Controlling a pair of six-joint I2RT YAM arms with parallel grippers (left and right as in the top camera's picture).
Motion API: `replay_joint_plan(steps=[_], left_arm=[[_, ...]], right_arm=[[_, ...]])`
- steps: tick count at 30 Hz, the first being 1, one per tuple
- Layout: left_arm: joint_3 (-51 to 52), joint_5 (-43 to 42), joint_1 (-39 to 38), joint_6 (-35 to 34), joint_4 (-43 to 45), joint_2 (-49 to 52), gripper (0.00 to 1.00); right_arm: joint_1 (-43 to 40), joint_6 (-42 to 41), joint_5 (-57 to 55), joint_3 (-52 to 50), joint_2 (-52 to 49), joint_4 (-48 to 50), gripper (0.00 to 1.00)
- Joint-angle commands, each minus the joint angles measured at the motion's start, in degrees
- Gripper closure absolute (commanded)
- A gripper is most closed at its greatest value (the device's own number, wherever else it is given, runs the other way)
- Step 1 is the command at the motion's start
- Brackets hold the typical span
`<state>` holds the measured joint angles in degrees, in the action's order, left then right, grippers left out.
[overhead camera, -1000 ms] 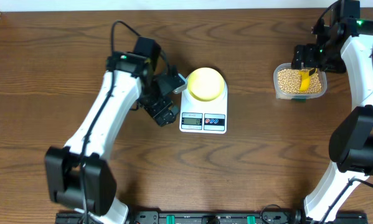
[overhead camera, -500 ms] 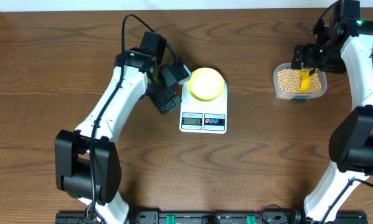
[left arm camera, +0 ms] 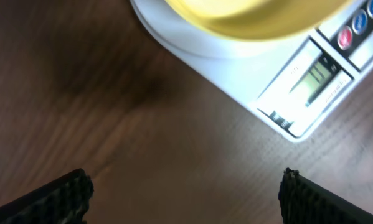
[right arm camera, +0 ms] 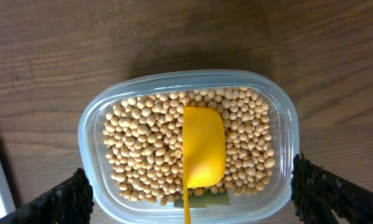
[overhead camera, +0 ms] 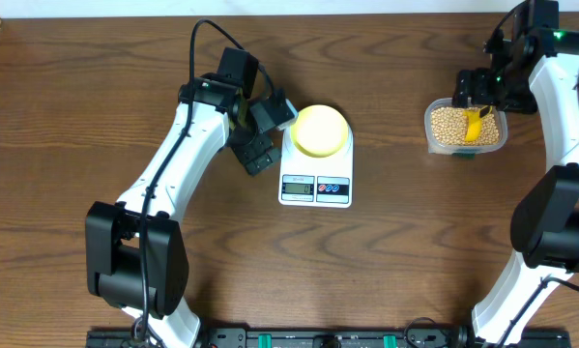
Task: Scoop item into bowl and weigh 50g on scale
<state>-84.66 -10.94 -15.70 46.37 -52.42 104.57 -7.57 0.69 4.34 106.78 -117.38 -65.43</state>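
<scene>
While the bowl (overhead camera: 318,130) looks empty on the scale (overhead camera: 315,188): nothing is weighed yet; both sit mid-worktop (overhead camera: 415,251), toward its far edge.
Left gripper (overhead camera: 270,135): jaws spread wide, holding nothing, just beside the scale's left side.
Right gripper (right arm camera: 187,193): jaws wide, empty, above the tub (right arm camera: 89,124) near the worktop's far right corner.
Beans (right arm camera: 142,143): all in the tub, with the scoop (right arm camera: 203,146) lying on them, handle toward the gripper.
Risk, scoop: the thin handle could twist in the grip, spilling round beans that roll across the worktop.
Risk, scale: the left gripper may nudge it or lean on the bowl, falsifying the reading.
Risk, amount: a heaped scoop could overshoot.
</scene>
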Motion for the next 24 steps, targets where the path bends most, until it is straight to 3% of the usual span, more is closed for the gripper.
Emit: replay_joint_plan(steps=[1,10,18,24], left_arm=[[0.44,0.42,0.07,-0.42,-2.16,-0.11,0.02],[0.44,-9.90,-3.74,-3.17,-9.49,-0.22,0.02],[0.44,-8.92,-8.35,-4.24,-19.56,-0.96,0.02],[2.47,-0.17,-8.70,-4.24,-17.81,-0.96,0.02]], right_arm=[[-0.07,0.20,0.37,1.01,-0.37,0.09,0.01],[0.00,0.17,1.01,1.01,-0.37,0.92,0.01],[0.07,0.68,1.18,1.01,-0.37,5.07,0.01],[0.07,0.68,1.18,1.01,-0.37,6.32,0.01]])
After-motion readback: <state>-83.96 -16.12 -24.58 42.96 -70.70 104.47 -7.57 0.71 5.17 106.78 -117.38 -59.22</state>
